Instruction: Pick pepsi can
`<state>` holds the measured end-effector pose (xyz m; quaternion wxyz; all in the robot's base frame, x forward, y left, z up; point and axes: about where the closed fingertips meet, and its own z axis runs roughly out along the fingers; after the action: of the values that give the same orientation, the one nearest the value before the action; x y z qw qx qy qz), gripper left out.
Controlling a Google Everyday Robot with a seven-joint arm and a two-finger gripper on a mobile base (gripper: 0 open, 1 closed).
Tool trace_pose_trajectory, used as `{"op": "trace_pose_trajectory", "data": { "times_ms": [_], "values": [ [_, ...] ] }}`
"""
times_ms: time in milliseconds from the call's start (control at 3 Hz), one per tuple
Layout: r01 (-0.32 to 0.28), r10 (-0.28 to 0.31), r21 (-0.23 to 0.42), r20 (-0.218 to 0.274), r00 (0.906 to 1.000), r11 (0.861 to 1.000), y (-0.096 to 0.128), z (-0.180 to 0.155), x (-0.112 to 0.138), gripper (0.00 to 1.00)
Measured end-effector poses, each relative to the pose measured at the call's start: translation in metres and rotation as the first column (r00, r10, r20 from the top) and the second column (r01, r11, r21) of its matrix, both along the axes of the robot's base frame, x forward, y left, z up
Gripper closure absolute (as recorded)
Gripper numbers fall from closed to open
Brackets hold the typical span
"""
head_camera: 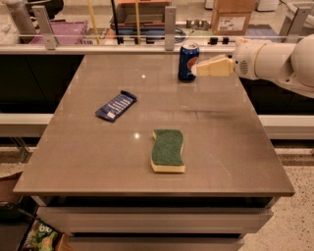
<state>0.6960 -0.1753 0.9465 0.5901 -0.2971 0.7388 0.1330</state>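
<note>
The pepsi can (188, 61) stands upright near the far edge of the brown table (216, 142), dark blue with a silver top and a round logo facing right. My gripper (198, 68) reaches in from the right on a white arm (274, 59). Its cream fingertips are level with the can's middle and right beside its right side, touching or nearly so.
A flat blue snack wrapper (116, 106) lies left of centre. A green and yellow sponge (168, 150) lies near the front middle. A rail with metal posts (170, 22) runs behind the far edge, with boxes (234, 14) and clutter beyond.
</note>
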Motion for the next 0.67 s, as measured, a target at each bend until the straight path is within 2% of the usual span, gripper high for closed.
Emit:
{"op": "trace_pose_trajectory", "data": {
  "times_ms": [667],
  "values": [
    [-0.066,0.065,0.024,0.025,0.9975,0.998,-0.005,-0.022,0.032,0.00]
  ]
}}
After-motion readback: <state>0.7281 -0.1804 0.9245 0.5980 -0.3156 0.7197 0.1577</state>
